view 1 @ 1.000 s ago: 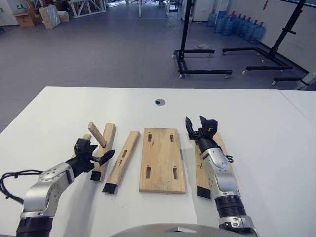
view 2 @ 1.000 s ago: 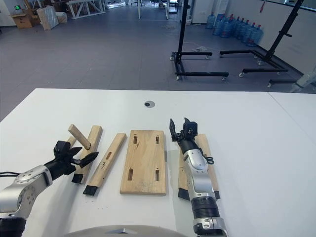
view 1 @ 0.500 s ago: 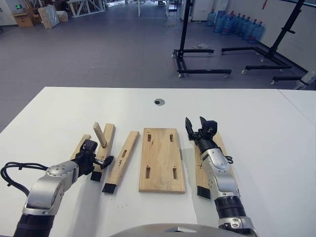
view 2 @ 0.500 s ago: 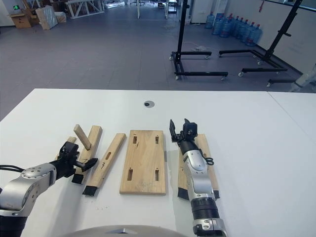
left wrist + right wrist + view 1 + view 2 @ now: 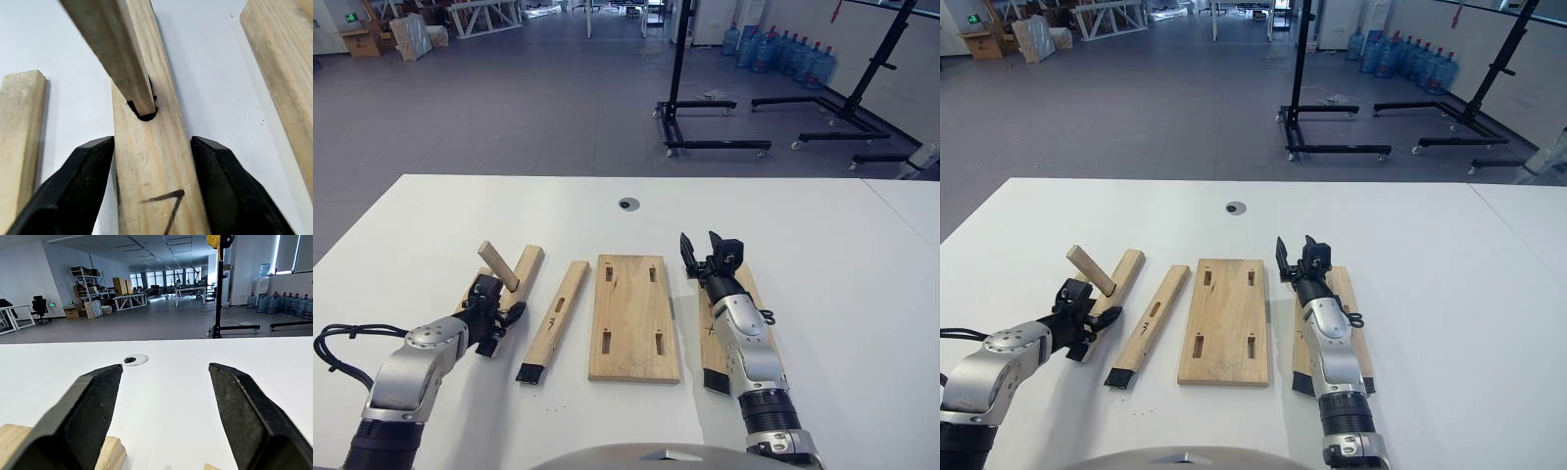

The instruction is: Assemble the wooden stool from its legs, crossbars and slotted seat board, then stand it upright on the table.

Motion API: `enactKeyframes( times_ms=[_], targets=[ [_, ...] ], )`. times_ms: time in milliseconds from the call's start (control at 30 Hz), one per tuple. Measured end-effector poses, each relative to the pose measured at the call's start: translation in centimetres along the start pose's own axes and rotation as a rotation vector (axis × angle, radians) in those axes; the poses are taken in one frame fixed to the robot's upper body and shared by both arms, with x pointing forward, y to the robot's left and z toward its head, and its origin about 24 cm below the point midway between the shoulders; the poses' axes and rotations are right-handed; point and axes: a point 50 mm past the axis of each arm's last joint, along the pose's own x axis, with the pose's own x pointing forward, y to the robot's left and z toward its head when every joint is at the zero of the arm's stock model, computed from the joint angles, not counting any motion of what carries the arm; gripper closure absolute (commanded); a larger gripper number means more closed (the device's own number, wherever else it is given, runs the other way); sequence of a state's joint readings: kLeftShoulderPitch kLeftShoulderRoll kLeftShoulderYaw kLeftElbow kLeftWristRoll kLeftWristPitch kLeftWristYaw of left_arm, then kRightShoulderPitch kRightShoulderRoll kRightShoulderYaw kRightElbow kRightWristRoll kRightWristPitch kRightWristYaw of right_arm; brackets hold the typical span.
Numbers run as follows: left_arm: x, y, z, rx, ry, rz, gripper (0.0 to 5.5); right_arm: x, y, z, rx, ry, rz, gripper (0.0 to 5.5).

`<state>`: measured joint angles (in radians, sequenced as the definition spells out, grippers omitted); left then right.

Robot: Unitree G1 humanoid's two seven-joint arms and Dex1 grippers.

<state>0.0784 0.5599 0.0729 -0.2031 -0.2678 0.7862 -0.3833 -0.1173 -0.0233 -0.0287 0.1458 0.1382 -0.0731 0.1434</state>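
Observation:
The slotted seat board (image 5: 633, 315) lies flat at the table's middle. To its left lies a loose leg (image 5: 558, 316) with a black foot. Farther left my left gripper (image 5: 499, 318) is shut on another leg (image 5: 151, 186), one finger on each side. A crossbar (image 5: 499, 266) stands tilted in that leg's slot (image 5: 143, 111). A further wooden piece (image 5: 19, 147) lies beside it. My right gripper (image 5: 702, 247) is open, with nothing between its fingers (image 5: 98, 401). It hovers over the far end of two more legs (image 5: 756, 294) lying under the right arm.
A round grommet hole (image 5: 628, 204) sits in the white table (image 5: 822, 245) behind the board. Black wheeled frames (image 5: 715, 117) stand on the floor beyond the table's far edge. Bare tabletop stretches to the right and along the back.
My left gripper went from open beside the leg's near end to shut around the leg. The crossbar in the slot swung slightly more upright, then tilted back to the left. The right arm kept still.

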Motion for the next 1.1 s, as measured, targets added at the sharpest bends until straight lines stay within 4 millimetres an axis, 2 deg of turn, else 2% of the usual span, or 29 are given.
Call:
enactKeyframes(
  times_ms=[100,367,467,600,667,800,933,1000,1100],
  targets=[
    [0.2,0.3,-0.2,-0.005,-0.008,0.004,3.43,0.0,-0.1,0.0,0.001,0.000,-0.003,2.25],
    [0.4,0.5,-0.4,-0.007,-0.026,0.021,3.46,0.0,-0.3,0.1,0.000,-0.003,-0.007,2.25],
    [0.9,-0.3,-0.2,-0.168,-0.096,-0.017,3.47,0.1,-0.2,0.1,0.001,-0.004,-0.006,2.25],
    [1.7,-2.8,1.3,-0.343,-0.243,-0.152,3.47,0.4,-0.2,0.4,-0.001,-0.015,0.001,2.25],
    [1.7,-2.5,2.7,-0.365,-0.310,-0.171,3.47,0.5,-0.2,0.6,-0.003,-0.019,0.002,2.25],
    [1.2,-2.0,6.8,-0.354,-0.487,-0.241,3.47,1.1,-0.2,1.3,0.005,-0.044,0.034,2.25],
    [0.7,-3.2,9.7,-0.369,-0.622,-0.441,3.47,2.1,0.0,3.0,0.068,-0.110,0.127,2.25],
    [0.5,-3.9,10.4,-0.374,-0.661,-0.545,3.47,2.2,0.1,4.0,0.177,-0.132,0.215,2.06],
    [0.5,-5.5,10.5,-0.374,-0.667,-0.713,3.47,1.7,0.6,6.5,0.489,-0.190,0.436,1.53]
  ],
)
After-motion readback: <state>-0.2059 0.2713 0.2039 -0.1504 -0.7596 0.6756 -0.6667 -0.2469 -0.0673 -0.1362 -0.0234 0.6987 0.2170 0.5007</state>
